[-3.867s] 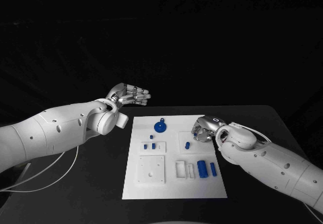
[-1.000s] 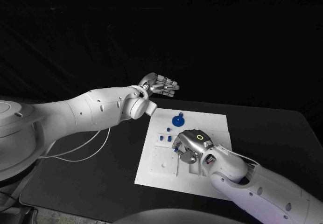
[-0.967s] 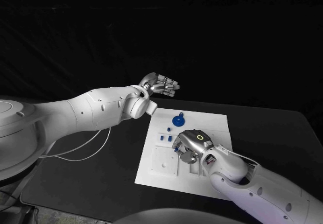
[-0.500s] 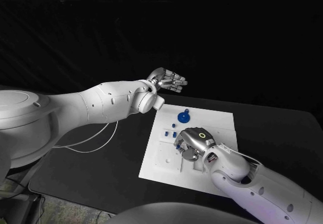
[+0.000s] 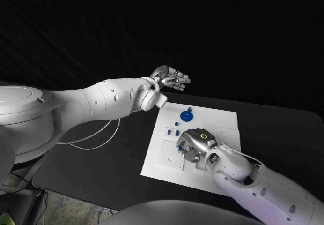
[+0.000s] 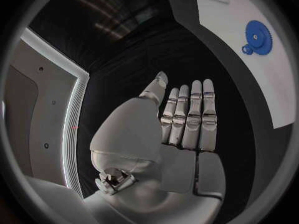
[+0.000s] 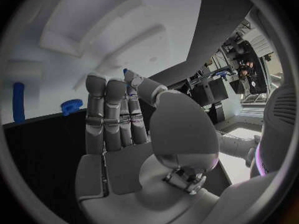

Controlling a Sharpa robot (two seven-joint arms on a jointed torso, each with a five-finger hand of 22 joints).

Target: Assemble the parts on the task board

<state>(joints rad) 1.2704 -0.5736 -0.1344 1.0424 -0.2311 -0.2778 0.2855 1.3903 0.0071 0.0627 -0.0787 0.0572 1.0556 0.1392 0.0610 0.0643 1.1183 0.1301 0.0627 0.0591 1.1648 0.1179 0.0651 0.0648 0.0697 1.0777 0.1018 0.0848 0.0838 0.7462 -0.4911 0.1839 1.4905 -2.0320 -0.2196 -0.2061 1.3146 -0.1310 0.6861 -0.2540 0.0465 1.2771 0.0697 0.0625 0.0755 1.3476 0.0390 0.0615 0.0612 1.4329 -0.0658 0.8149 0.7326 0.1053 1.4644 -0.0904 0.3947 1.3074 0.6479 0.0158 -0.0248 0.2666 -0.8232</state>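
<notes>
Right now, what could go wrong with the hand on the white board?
1. The right hand sits low over the board and hides the parts under it in the head view. A blue tip shows between its fingertips, so a piece may slip or go in crooked.
2. Small blue parts lie close beside that hand; a sideways move could knock them.
3. The left hand hangs beyond the board, holding nothing, so the board could slide.

White arms with dark screw holes; silver right hand bears a ring marking.
</notes>
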